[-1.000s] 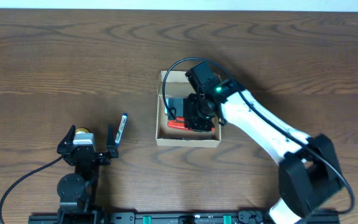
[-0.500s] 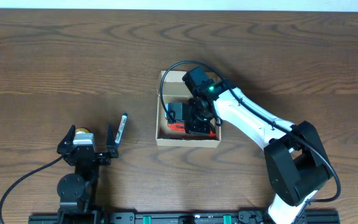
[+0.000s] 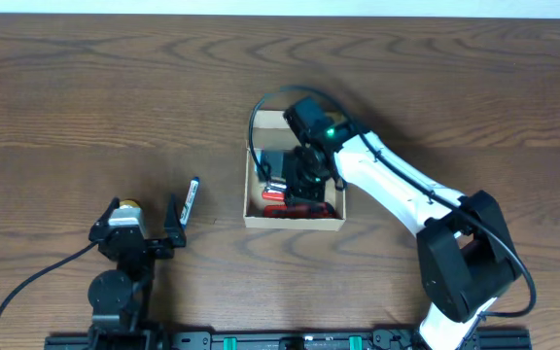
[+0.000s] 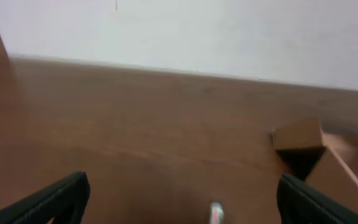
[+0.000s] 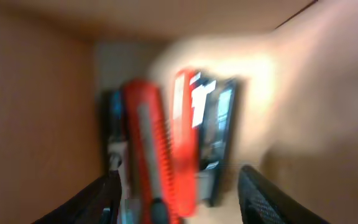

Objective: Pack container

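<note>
The container (image 3: 249, 199), a small tan cardboard box, sits open at mid table. Inside it lie a red utility knife (image 3: 295, 207) along the front wall and dark packaged items (image 3: 272, 165). My right gripper (image 3: 306, 178) hangs inside the box above them. In the right wrist view its jaws (image 5: 179, 205) stand apart, astride the red knife (image 5: 146, 149) and a second red piece (image 5: 185, 134) without gripping either. The left gripper (image 3: 144, 208) rests open near the front left, holding nothing. A corner of the container (image 4: 300, 138) shows in the left wrist view.
A slim blue and white pen-like tool (image 3: 192, 199) lies on the wood just right of the left gripper, its pale tip (image 4: 216, 213) showing between the left fingers. A black cable (image 3: 261, 112) loops over the box's back left corner.
The right gripper has opened inside the box and drawn back a little; the red knife now lies free along the front wall. The left arm has not moved.
</note>
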You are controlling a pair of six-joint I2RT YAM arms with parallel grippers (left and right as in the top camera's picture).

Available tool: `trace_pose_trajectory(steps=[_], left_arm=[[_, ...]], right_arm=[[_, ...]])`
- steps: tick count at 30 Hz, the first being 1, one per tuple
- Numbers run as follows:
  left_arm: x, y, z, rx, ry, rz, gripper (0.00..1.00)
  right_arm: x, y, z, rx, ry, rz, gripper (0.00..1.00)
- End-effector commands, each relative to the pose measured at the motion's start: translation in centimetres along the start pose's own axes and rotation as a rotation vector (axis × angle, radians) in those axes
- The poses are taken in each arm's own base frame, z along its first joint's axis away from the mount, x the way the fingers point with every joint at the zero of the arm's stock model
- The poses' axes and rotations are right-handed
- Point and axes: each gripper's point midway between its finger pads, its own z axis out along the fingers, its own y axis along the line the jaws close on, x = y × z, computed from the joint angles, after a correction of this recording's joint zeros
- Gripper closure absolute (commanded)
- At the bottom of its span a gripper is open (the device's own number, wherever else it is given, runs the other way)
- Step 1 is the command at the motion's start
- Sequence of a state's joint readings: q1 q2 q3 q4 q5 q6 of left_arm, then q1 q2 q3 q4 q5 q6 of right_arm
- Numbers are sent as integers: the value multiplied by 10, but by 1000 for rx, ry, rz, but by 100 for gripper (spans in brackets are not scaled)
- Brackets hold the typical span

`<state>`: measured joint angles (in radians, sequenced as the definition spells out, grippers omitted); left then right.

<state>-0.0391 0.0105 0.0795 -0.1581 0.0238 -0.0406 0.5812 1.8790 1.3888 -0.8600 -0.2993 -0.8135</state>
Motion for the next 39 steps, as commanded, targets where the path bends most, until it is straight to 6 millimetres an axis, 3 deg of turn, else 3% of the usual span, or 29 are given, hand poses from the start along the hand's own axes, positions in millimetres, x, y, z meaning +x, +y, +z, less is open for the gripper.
trace_pose_trajectory(steps=[1,3,5,10,11,15,17,22,25,30,34,39], left_arm=[[-28,-6,-17,21,11,-97,4],[-48,-7,-30,9,46,-96,5],[-64,-7,-38,-4,98,-97,5],[-90,-10,-32,-49,354,-117,5],[-92,-11,-29,-60,421,-115,5],[-93,-11,-17,-102,695,-95,5],[-94,-11,-10,-108,809,-59,4],[-90,-18,13,-86,975,-45,5],[-81,-24,27,-54,1017,-63,5],[-58,-18,33,-67,1126,-6,2],[-43,3,34,-200,1182,126,16],[-20,-13,43,-177,1182,179,14]], right_arm=[[-40,-23,-61,129,-142,21,43],[-48,-33,-89,186,-190,48,39],[-50,-45,-118,253,-227,122,25],[-19,-80,-187,440,-288,369,9],[-7,-86,-200,479,-292,418,1],[61,-110,-248,634,-272,648,1],[107,-123,-271,742,-243,829,1],[207,-130,-309,892,-202,1161,1],[236,-129,-319,902,-226,1250,1],[257,-125,-320,869,-263,1310,1],[267,-120,-303,838,-233,1339,1],[278,-116,-273,793,-205,1375,1]])
